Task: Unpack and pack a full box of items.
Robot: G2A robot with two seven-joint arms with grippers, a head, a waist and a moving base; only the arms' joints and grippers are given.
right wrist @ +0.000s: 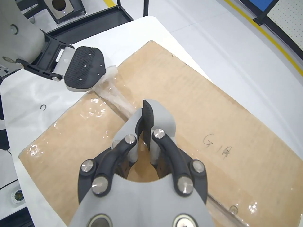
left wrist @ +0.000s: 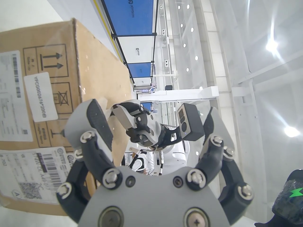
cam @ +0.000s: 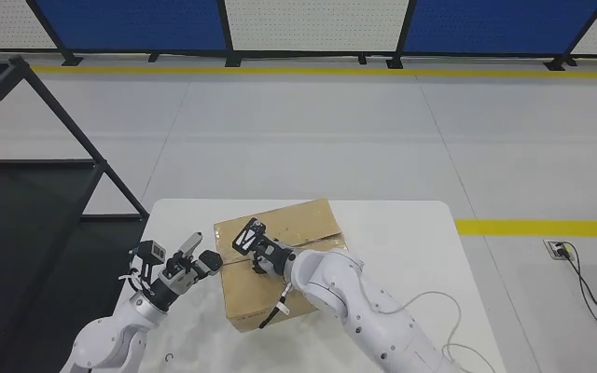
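Brown cardboard makes up the box (cam: 303,224), which sits shut in the middle of the white table (cam: 410,252). The right claw (right wrist: 145,109) is on top of the box, right over the line where the two flaps meet. The left claw (left wrist: 153,112) is just beside the box, at the side wall near the end of that line.

White stickers (left wrist: 41,96) with bar codes are stuck on the side wall. They sit next to printed up-arrows and other small shipping signs. On the top flap are a few pencil marks (right wrist: 217,146), written by hand.

The right claw is squeezed tight, its two pads pressed flat together. A strip of clear tape (right wrist: 118,95) is lifted off the flap line and crumpled. It runs up to the tips of this claw — I cannot tell if the tape is pinched between the pads.

The left claw is spread wide and holds nothing. One of its black fingers (right wrist: 84,68) lies at the top edge of the box, just beside the loose far end of the tape.
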